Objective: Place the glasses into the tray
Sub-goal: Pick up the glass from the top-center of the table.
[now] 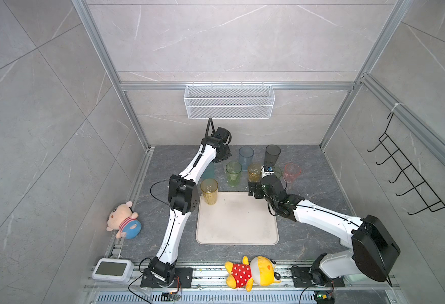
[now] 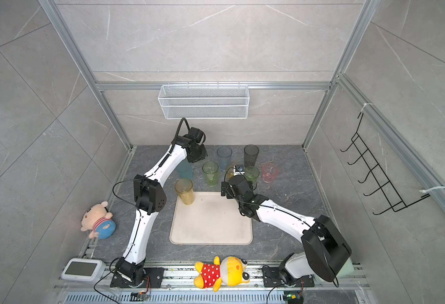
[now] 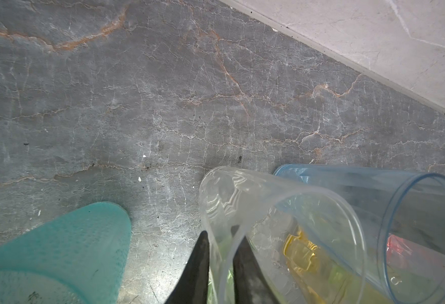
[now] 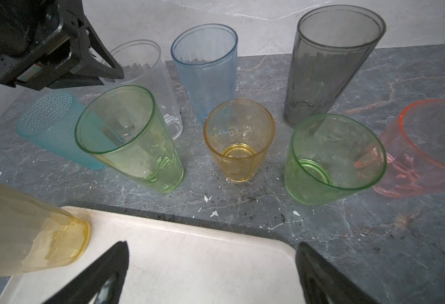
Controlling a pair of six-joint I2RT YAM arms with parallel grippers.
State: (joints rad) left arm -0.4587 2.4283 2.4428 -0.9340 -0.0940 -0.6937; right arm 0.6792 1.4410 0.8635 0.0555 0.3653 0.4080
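Yellow glass, tall, stands upright on the tray in its far left corner, the only one on it. The tray lies flat in the middle of the table. The other eight glasses stand upright on the table beyond the tray's far edge, in two rows. The nearer row runs, left to right in both top views: teal glass, tall green glass, amber glass, short green glass, pink glass. Behind them, close to the back wall, are the clear glass, blue glass and grey glass. The left gripper comes down on the clear glass from above; its fingers are closing on the wall at the rim, one inside and one outside, with the base on the table. In the top views that gripper hides the clear glass. The right gripper hangs over the tray's far right corner with its jaws spread wide and nothing between them, just in front of the amber and short green glasses. A white wire basket hangs on the back wall. One plush toy lies at the table's left edge and another on the front rail.
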